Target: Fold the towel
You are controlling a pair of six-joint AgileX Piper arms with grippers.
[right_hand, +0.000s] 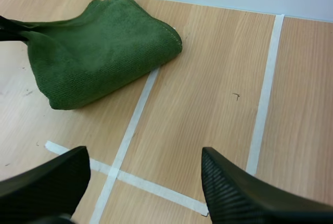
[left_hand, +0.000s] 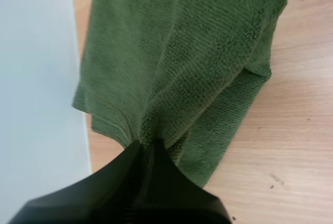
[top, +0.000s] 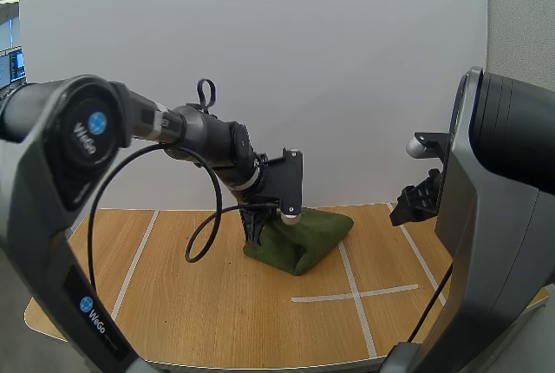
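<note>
Dark green towel (right_hand: pixel 99 52), light wood-grain table (right_hand: pixel 208 78) (its tape lines (right_hand: pixel 266 83) white).

Obstacles: the towel (top: pixel 308 232) lies bunched at the far side of the table (top: pixel 217 304), close against the white wall (top: pixel 303 87), which blocks any approach from behind. The left gripper (left_hand: pixel 146 146) is pinched on the towel's left end. The left arm (top: pixel 204 134) reaches across above the table's left half.

Free room: bare wood lies in front of the towel and to its right. The tape lines (top: pixel 355 291) lie flat. The right gripper (right_hand: pixel 143 151), fingers apart, hangs over the tape cross, well apart from the towel, with bare table between.
</note>
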